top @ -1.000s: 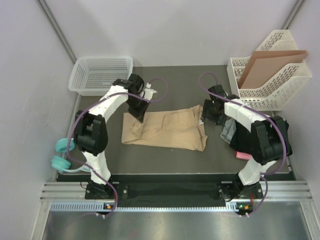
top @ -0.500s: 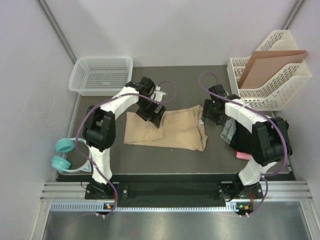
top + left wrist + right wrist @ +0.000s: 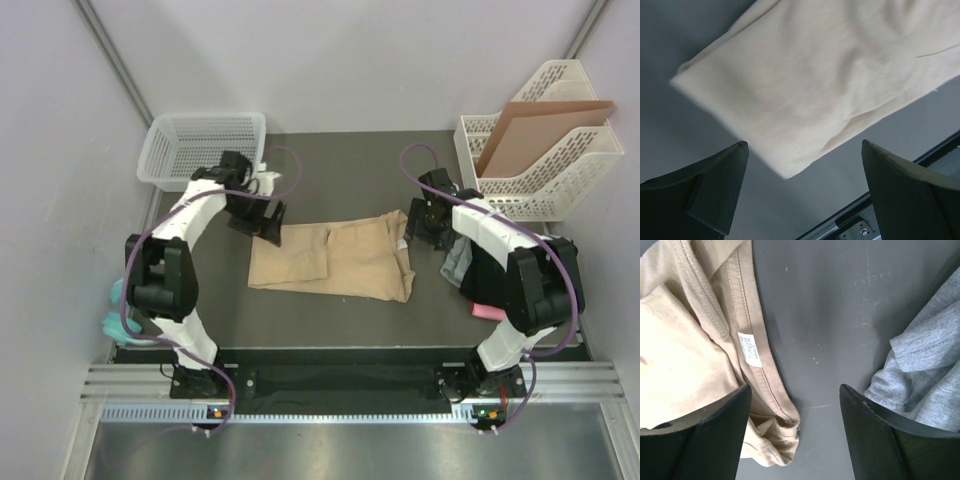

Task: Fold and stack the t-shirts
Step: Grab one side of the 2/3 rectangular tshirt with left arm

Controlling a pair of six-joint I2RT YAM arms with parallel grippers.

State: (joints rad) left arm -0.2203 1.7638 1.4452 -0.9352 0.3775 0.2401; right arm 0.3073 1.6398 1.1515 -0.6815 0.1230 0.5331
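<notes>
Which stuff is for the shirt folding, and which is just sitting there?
For the job:
tan t-shirt
grey t-shirt
pink t-shirt

Just lying about:
white basket
white file rack
brown cardboard sheet

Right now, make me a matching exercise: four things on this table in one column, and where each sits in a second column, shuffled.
1. tan t-shirt
2. white basket
3. cardboard sheet
4. grey t-shirt

A. standing in the file rack, far right
B. far left corner of the table
C. spread flat in the middle
D. bunched at the right side

Pairs: 1-C, 2-B, 3-A, 4-D.
</notes>
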